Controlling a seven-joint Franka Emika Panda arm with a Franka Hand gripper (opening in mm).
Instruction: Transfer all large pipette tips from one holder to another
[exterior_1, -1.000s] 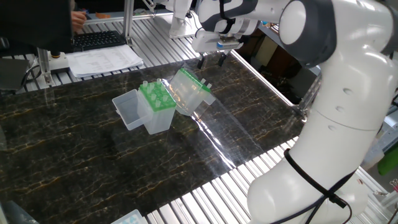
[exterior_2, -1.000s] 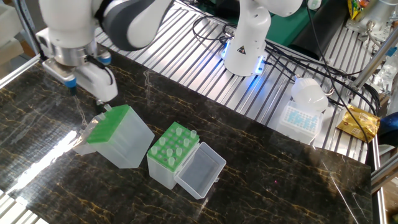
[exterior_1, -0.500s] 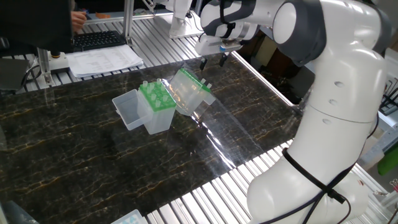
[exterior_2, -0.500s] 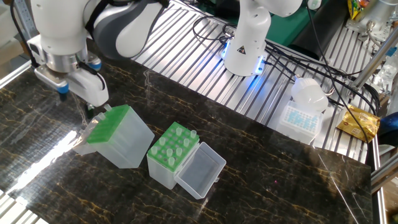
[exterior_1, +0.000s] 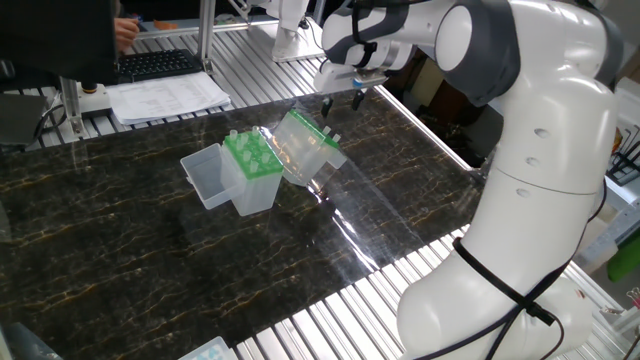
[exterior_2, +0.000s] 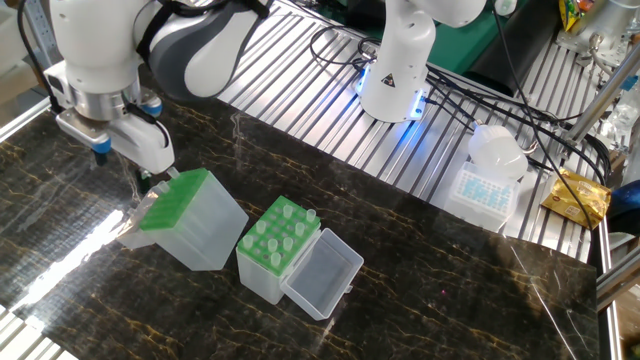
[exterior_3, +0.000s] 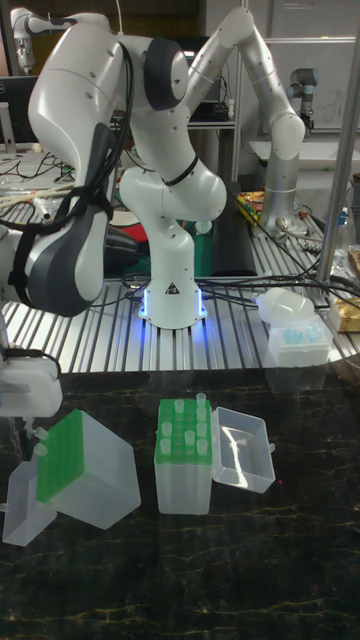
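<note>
An upright clear holder (exterior_1: 254, 178) (exterior_2: 272, 258) (exterior_3: 184, 462) carries several large pipette tips (exterior_1: 247, 152) (exterior_2: 284, 226) (exterior_3: 186, 415) in its green plate, its lid (exterior_2: 326, 276) hinged open beside it. A second holder (exterior_1: 306, 146) (exterior_2: 196, 220) (exterior_3: 88, 482) lies tilted next to it, with two tips (exterior_1: 335, 137) standing at its far corner. My gripper (exterior_1: 342, 101) (exterior_2: 130, 168) (exterior_3: 26, 430) hangs just above and beyond that tilted holder's raised edge. Its fingers (exterior_1: 325, 103) stand apart with nothing visible between them.
A keyboard (exterior_1: 160, 64) and papers (exterior_1: 170, 96) lie on the slatted bench behind the dark table. Another robot's base (exterior_2: 396, 80), cables, a small blue-tip box (exterior_2: 484, 192) and a yellow packet (exterior_2: 580, 196) sit on the far side.
The gripper has drifted a little away from the tilted holder, leftwards in the other fixed view. Both holders and the tips stay where they were.
</note>
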